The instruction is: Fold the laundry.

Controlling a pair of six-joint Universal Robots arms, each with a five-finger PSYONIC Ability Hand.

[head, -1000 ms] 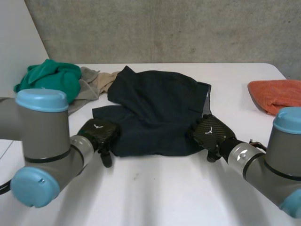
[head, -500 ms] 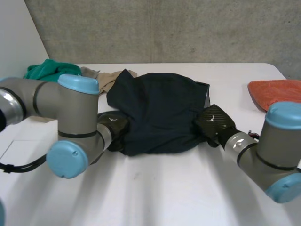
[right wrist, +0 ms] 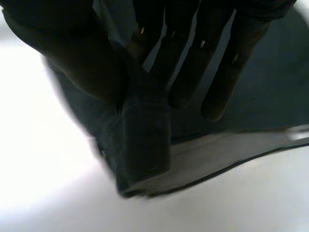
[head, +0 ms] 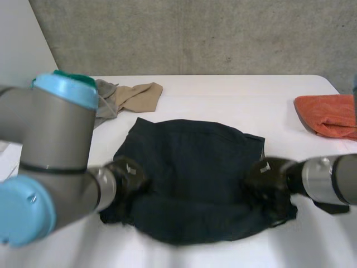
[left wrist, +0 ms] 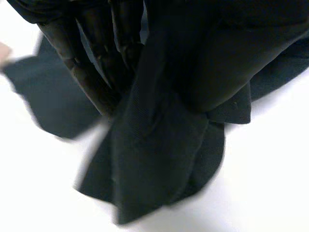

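Here the dark garment [head: 195, 167] lies spread on the middle of the white desk [head: 223, 92], between the two hands. The left hand [head: 125, 177] is at one side edge of it and the right hand [head: 266, 180] at the opposite edge. In the left wrist view the left fingers [left wrist: 91, 67] run almost straight against a bunched fold of the garment. The fold is gathered at the palm and hangs past the fingertips toward the desk, pinched in that hand. In the right wrist view the right fingers [right wrist: 212, 72] and the thumb [right wrist: 82, 58] close on a thick folded edge of the garment, which sticks out just beyond the fingertips. Well beyond the left fingers lies a tan cloth [head: 131, 95]. Far out past the right hand, at the desk's edge, lies an orange cloth [head: 329, 114].
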